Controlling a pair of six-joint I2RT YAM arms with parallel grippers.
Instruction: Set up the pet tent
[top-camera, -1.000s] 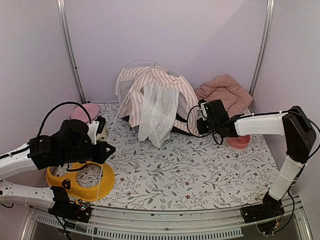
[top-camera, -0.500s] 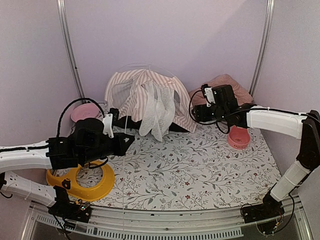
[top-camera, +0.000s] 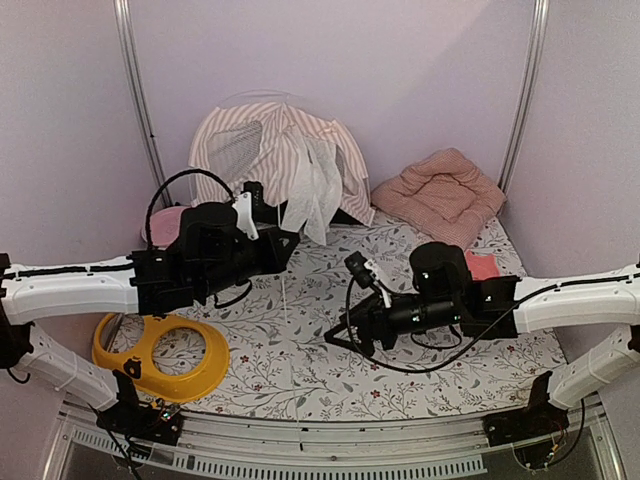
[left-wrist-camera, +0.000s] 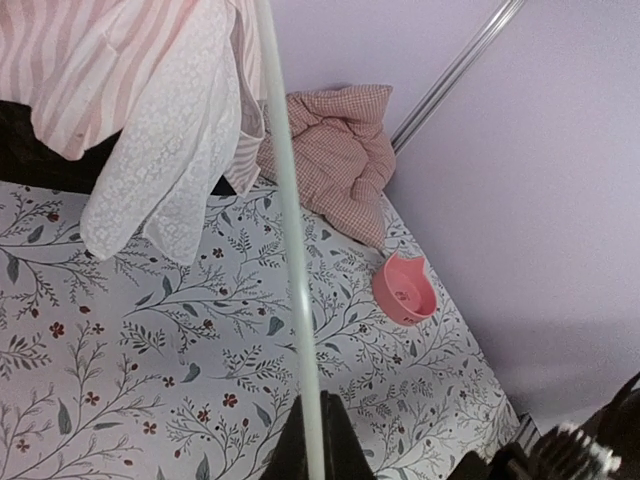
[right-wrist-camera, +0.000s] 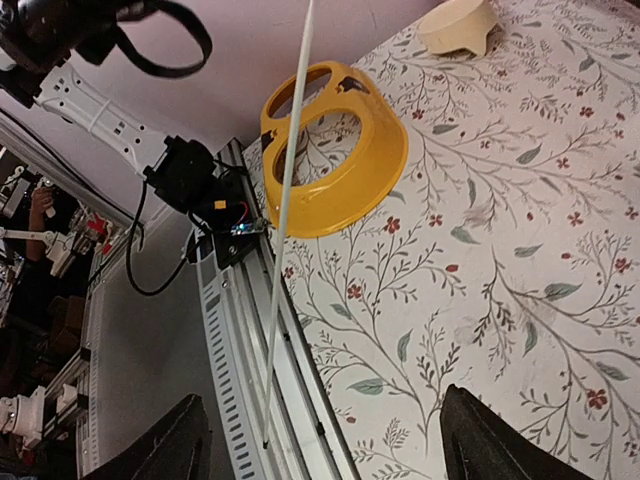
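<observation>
The pet tent (top-camera: 270, 150) is pink-and-white striped and stands against the back wall, left of centre. Its white sheer curtain (top-camera: 312, 190) hangs at the front. The left wrist view shows the striped fabric (left-wrist-camera: 100, 70) and the curtain (left-wrist-camera: 165, 170) at upper left. My left gripper (top-camera: 287, 250) is just in front of the tent, shut on a thin white pole (left-wrist-camera: 290, 230) that runs up between its fingers (left-wrist-camera: 335, 445). My right gripper (top-camera: 338, 337) hovers open over the middle of the table, pointing left. In its view the same pole (right-wrist-camera: 285, 220) crosses ahead of the wide-apart jaws, untouched.
A pink checked cushion (top-camera: 445, 190) lies at the back right, with a pink bowl (top-camera: 484, 265) in front of it, partly behind my right arm. A yellow ring-shaped piece (top-camera: 160, 355) sits at the front left. Another pink bowl (top-camera: 165, 225) is at the left wall.
My right gripper opened, let go of the tent and swung from the back right up and forward over the table's middle. My left arm carried the pole toward the back, and the tent shifted left.
</observation>
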